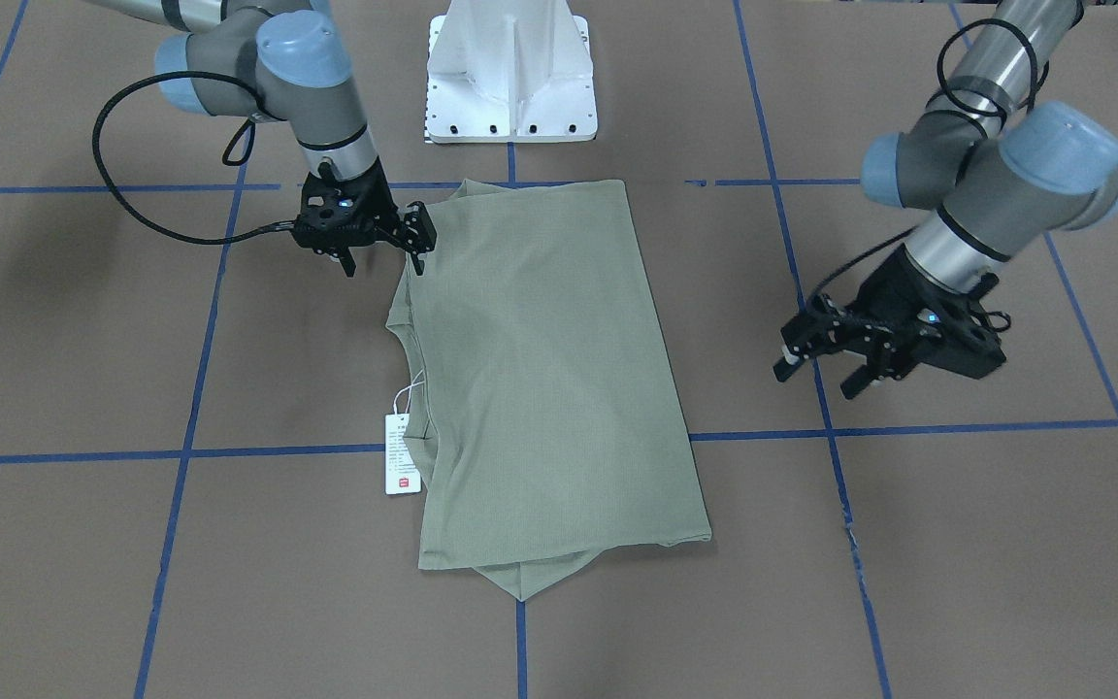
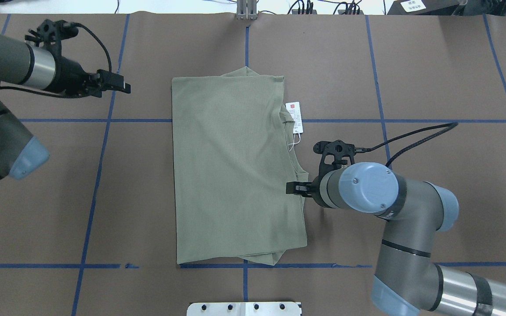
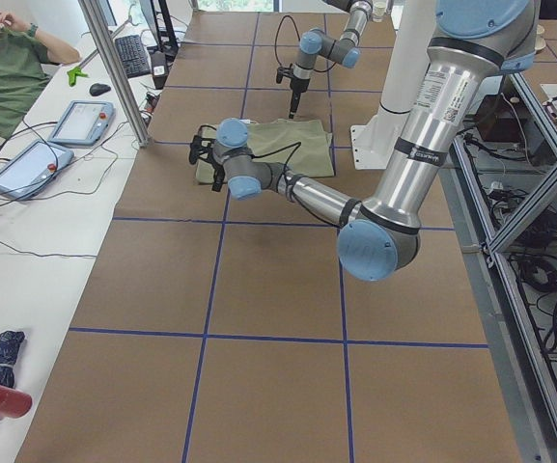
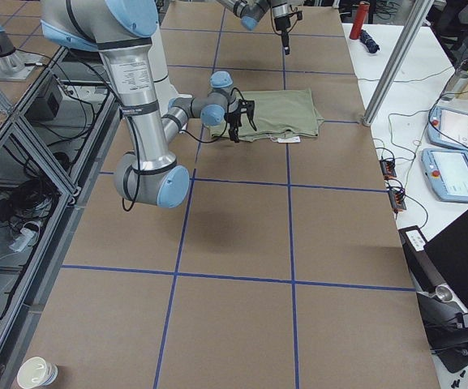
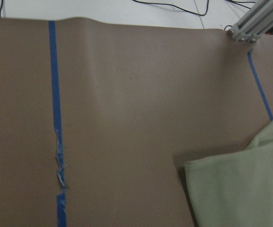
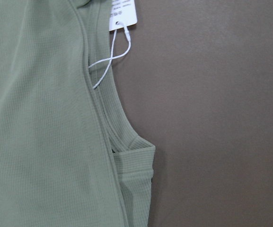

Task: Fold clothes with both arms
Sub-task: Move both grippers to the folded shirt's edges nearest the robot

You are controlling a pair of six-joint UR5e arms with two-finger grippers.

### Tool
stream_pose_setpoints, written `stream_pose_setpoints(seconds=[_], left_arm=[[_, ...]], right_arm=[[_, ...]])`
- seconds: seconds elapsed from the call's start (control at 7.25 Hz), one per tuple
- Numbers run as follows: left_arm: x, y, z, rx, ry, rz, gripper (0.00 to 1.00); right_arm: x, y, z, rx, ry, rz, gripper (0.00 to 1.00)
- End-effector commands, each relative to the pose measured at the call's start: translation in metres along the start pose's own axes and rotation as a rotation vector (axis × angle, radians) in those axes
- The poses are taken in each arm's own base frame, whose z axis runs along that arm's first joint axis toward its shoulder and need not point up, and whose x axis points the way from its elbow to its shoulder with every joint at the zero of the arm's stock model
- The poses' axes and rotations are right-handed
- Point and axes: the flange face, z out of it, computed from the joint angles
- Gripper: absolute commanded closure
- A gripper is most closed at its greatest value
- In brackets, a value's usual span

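Pale sage-green knit shirt [image 1: 540, 369] lies mid brown-paper counter [image 1: 957, 544], already 1 rectangle; probably another fold left. The right end effector [image 1: 384, 267] is spread at its corner, the left end effector [image 1: 816, 382] spread, well apart.

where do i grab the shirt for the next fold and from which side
Take the shirt at its collar-side edge, at the shoulder by the right tool, coming from the robot's right. It lies flat, and the layers end in an open edge a finger can likely slip under.
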Motion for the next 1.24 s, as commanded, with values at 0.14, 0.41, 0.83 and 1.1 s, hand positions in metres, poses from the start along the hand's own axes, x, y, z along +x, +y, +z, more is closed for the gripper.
stream_pose_setpoints(seconds=[0.14,0.41,0.83,1.1], left_arm=[[0.088,0.193,-0.007,-0.025,0.102,-0.370,0.00],[0.111,0.269,0.023,0.015,0.097,-0.588,0.03],[0.103,0.313,0.052,0.047,0.050,-0.687,0.14],[0.099,0.330,0.063,0.031,0.014,-0.671,0.14]], right_arm=[[0.029,0.013,-0.041,-0.010,-0.192,0.330,0.00],[0.021,0.028,-0.039,0.039,-0.210,0.402,0.00],[0.014,0.037,-0.038,0.039,-0.218,0.396,0.00],[0.013,0.037,-0.038,0.039,-0.221,0.397,0.00]])
